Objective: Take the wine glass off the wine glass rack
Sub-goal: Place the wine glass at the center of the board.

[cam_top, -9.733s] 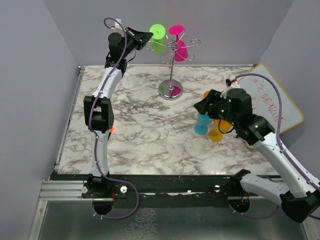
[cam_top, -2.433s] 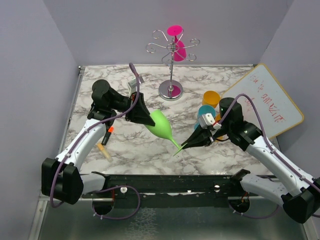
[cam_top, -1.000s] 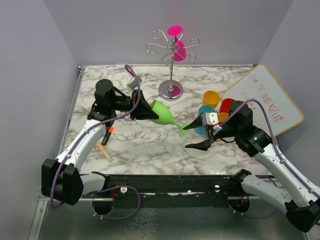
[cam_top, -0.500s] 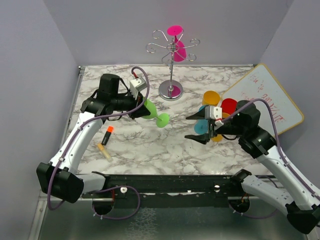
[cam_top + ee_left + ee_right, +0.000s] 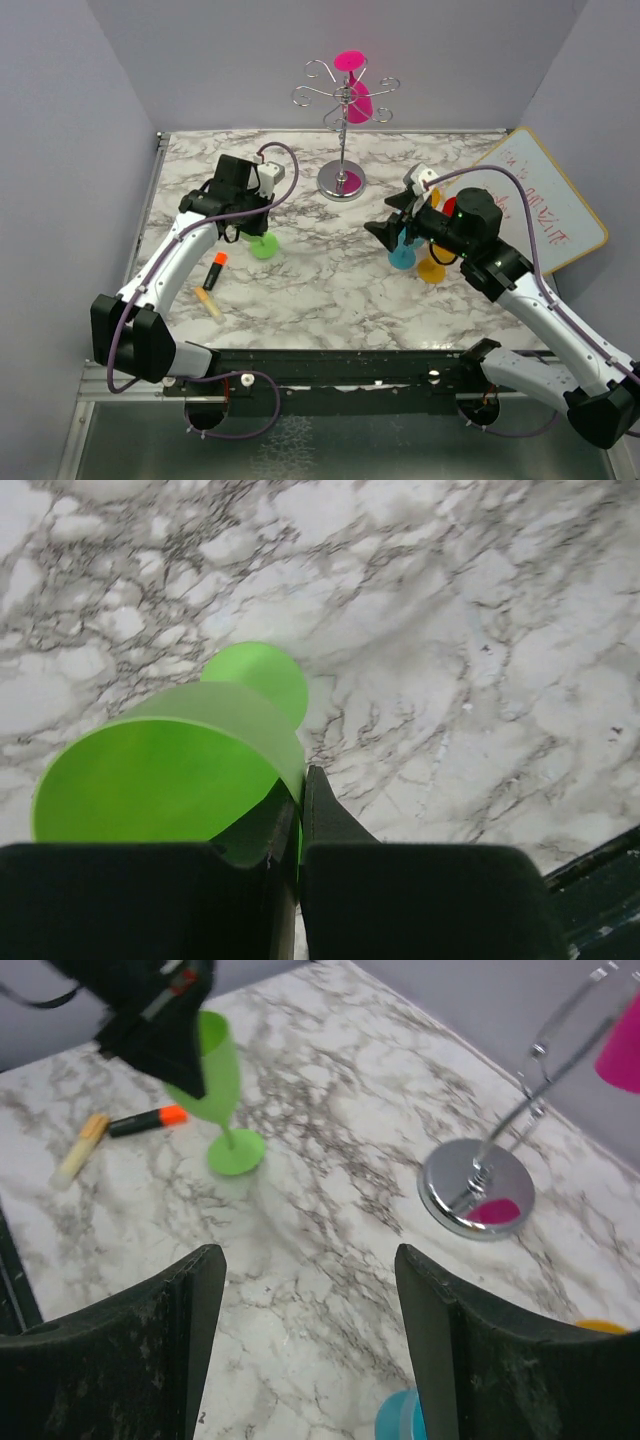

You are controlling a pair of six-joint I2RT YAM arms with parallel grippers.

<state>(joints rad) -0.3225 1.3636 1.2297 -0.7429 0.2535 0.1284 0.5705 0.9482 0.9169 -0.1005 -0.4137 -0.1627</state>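
Marble-patterned counter (image 5: 330, 290) boxed in by plain lilac walls. At its far middle, wine glass rack (image 5: 343, 130): straight metal stem on a round shiny base, scroll arms on top, with one pink glass (image 5: 358, 98) hanging bowl-down from them. Well clear of the rack, over the left half of the counter, green wine glass (image 5: 264, 245), upright, round foot just above the marble. Left gripper (image 5: 300, 785) clamped on the bowl's rim from above, thin green wall pinched between the two black fingers, foot showing past the bowl in the left wrist view. Same hold seen from the right wrist: dark gripper over the top of the bowl, stem and foot beneath it. Left of the glass, orange marker (image 5: 214, 268) and, nearer the front edge, yellow marker (image 5: 208, 300), both lying flat. Right gripper (image 5: 310, 1300) spread wide, nothing between the fingers, held above the counter right of centre and turned toward the green glass and the rack's base. Beside that arm, teal glass (image 5: 403, 256) and orange glass (image 5: 432, 268) close together. Whiteboard (image 5: 545, 200) with red writing at the counter's right edge.
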